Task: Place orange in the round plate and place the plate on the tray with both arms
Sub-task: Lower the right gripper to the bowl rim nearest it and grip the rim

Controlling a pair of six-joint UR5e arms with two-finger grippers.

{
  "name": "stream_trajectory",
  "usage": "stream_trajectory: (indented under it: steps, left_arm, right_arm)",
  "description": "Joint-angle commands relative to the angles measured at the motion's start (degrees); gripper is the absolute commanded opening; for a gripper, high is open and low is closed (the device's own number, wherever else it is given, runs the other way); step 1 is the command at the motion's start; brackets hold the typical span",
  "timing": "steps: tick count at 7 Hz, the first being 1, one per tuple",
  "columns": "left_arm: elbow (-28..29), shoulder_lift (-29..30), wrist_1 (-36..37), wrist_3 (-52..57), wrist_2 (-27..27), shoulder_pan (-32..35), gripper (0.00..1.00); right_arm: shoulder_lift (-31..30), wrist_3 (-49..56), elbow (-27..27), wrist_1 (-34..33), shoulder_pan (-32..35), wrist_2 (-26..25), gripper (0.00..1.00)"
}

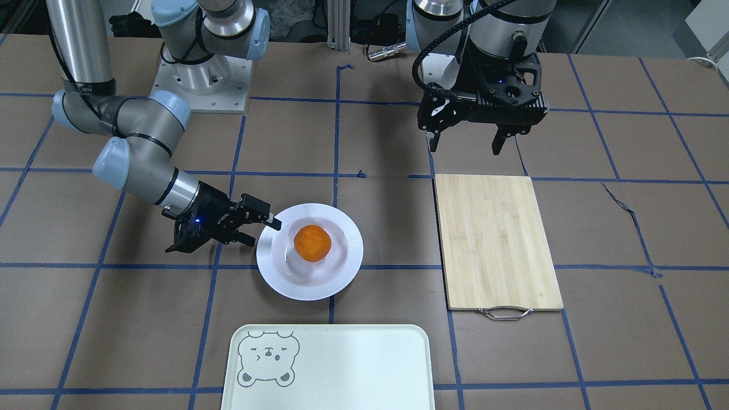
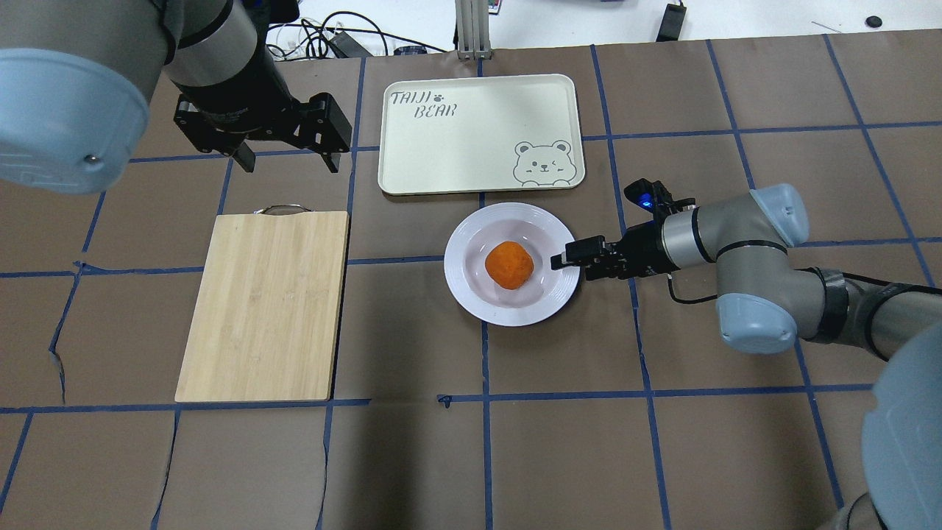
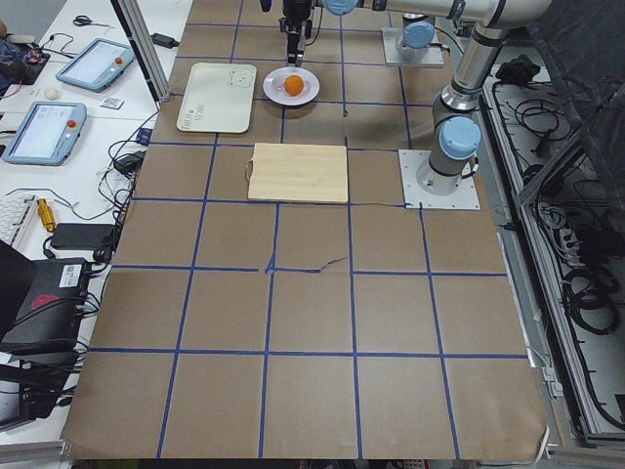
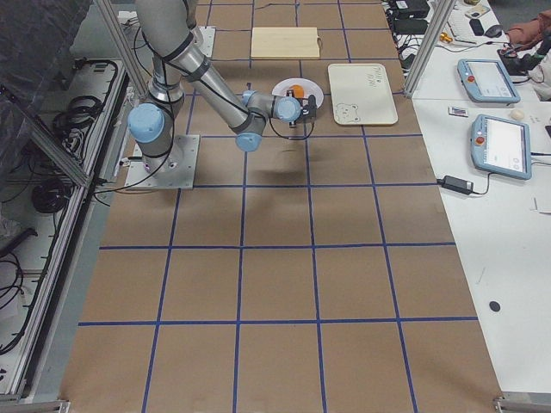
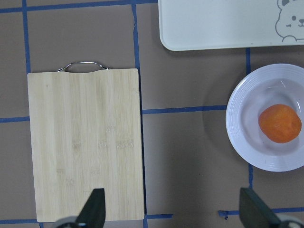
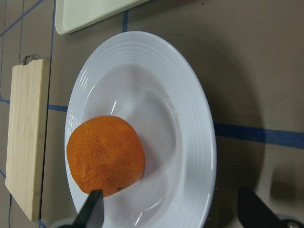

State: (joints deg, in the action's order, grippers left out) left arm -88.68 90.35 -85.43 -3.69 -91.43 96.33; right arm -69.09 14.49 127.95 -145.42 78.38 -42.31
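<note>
Orange (image 1: 312,243) bright, dimpled, in glossy white plate (image 1: 347,267); right pincer (image 1: 265,234) wide astride rim; left pincer (image 1: 465,151) wide.

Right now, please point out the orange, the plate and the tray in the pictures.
orange (image 2: 508,265): overhead exterior view, the middle of the fruit.
plate (image 2: 460,287): overhead exterior view, its ridged rim.
tray (image 2: 471,140): overhead exterior view, its bare middle.
</note>
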Motion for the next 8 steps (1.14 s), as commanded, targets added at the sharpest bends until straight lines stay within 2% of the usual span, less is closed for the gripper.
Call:
stream_trajectory:
  steps: [1, 5, 7, 8]
  left_arm:
    - [0.0, 0.0, 0.0, 0.0, -0.07, 0.0, 1.0]
    - [-0.09, 0.0, 0.0, 0.0, -0.15, 0.0, 1.0]
    - [0.0, 0.0, 0.0, 0.0, -0.24, 0.0, 1.0]
    - [0.0, -0.09, 0.0, 0.0, -0.24, 0.0, 1.0]
  right_arm:
    - [0.81, -1.65, 0.37, -0.04, 0.71, 3.97, 1.0]
    - [1.33, -2.27, 0.46, 0.66, 2.66, 3.9, 0.89]
    - [1.42, -2.62, 0.46, 0.75, 2.66, 3.2, 0.76]
    - [1.24, -2.97, 0.28, 0.75, 2.66, 3.2, 0.43]
